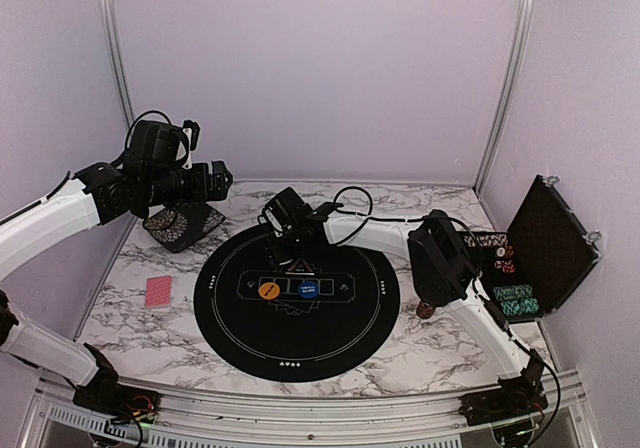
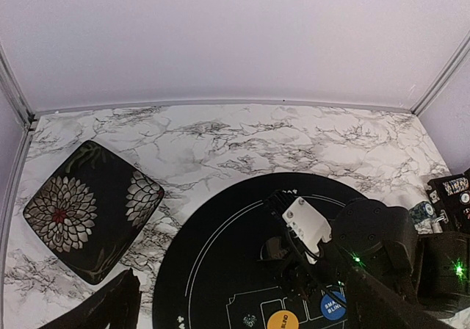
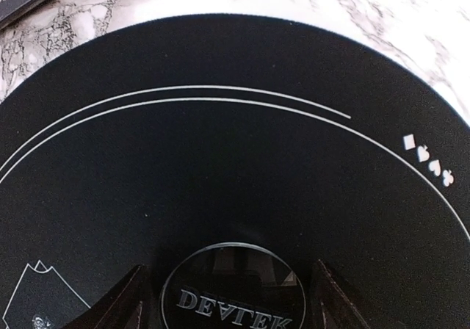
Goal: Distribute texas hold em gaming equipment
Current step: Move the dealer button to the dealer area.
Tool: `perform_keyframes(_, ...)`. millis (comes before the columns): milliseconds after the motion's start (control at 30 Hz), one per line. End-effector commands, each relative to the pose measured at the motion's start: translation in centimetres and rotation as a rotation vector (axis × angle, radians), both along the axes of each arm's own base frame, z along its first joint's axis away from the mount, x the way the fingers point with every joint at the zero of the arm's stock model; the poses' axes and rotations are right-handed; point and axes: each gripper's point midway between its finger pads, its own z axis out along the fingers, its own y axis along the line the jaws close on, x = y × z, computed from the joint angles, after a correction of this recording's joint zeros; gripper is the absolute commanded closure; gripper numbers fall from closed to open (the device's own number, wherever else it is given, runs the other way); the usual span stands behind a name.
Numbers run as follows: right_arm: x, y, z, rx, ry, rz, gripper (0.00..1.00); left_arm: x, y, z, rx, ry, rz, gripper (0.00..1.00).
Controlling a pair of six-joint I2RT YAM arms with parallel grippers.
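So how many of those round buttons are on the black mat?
3. An orange button and a blue button lie side by side mid-mat; a dark lettered button sits between the right jaws, farther back. Others may be hidden under the arm.

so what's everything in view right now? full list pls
round mat: 1, black, table centre
orange button: 1, on the mat, left of the blue one
blue button: 1, on the mat
dealer button: 1, dark with white lettering, flat on the mat between the right gripper's fingers
red-backed cards: 1 pile, on the marble left of the mat
square dish: 1, black with flower pattern, back left
chip case: 1, black, open, right edge
chips: rows, uncountable; teal, red, white; in the case
chip stacks: at least 2, one dark red and one teal, on the marble right of the mat
table: 1, white marble
left gripper: open, raised at back left
right gripper: open, low over the mat
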Motion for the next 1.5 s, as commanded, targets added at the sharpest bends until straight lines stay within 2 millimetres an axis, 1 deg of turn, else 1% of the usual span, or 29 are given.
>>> perform_keyframes(0, -0.4, -2.1, -1.3, -0.12, 0.017, -0.041, 0.28, -0.2, 0.3, -0.1, 0.003, 0.015, 0.003, 0.01)
perform_keyframes(200, -0.5, -2.4, -1.5, -0.192, -0.039, -0.045, 0.35, 0.1, 0.1, -0.1, 0.0, 0.018, 0.004, 0.01)
perform_keyframes(267, -0.6, -2.3, -1.6, -0.19, -0.037, -0.036, 0.35, 0.2, 0.0, -0.3, 0.0, 0.022, 0.002, 0.01)
perform_keyframes(400, -0.7, -1.8, -1.8, -0.17, -0.026, -0.027, 0.4, 0.2, -0.1, -0.1, 0.0, 0.02, 0.001, 0.01)
perform_keyframes(500, -0.2, -2.5, -1.7, -0.177, -0.028, -0.057, 0.43, 0.3, -0.1, -0.1, 0.002, 0.019, 0.002, 0.01)
perform_keyframes(633, 0.9, -4.9, -1.8, -0.194, -0.029, -0.115, 0.44, 0.4, -0.1, -0.2, 0.006, 0.023, 0.002, 0.01)
perform_keyframes(767, 1.4, -7.4, -1.9, -0.21, -0.025, -0.163, 0.44, 0.6, -0.3, -0.2, 0.003, 0.025, 0.0, 0.01)
perform_keyframes(900, 1.2, -9.5, -2.0, -0.233, -0.022, -0.202, 0.44, 0.8, -0.6, -0.2, 0.002, 0.028, -0.009, 0.01)
perform_keyframes(1100, 0.2, -12.6, -1.9, -0.236, -0.004, -0.261, 0.44, 1.2, -1.3, -0.6, -0.005, 0.042, -0.022, 0.01)
perform_keyframes(1267, -1.0, -14.5, -1.7, -0.237, 0.013, -0.295, 0.44, 1.3, -1.5, -0.9, -0.012, 0.053, -0.025, 0.01)
perform_keyframes(1333, -1.7, -15.6, -1.9, -0.242, 0.028, -0.309, 0.44, 1.3, -1.6, -1.0, -0.016, 0.056, -0.026, 0.01)
perform_keyframes(1467, -3.2, -17.2, -1.5, -0.229, 0.049, -0.333, 0.44, 1.3, -1.7, -1.3, -0.022, 0.066, -0.027, 0.01)
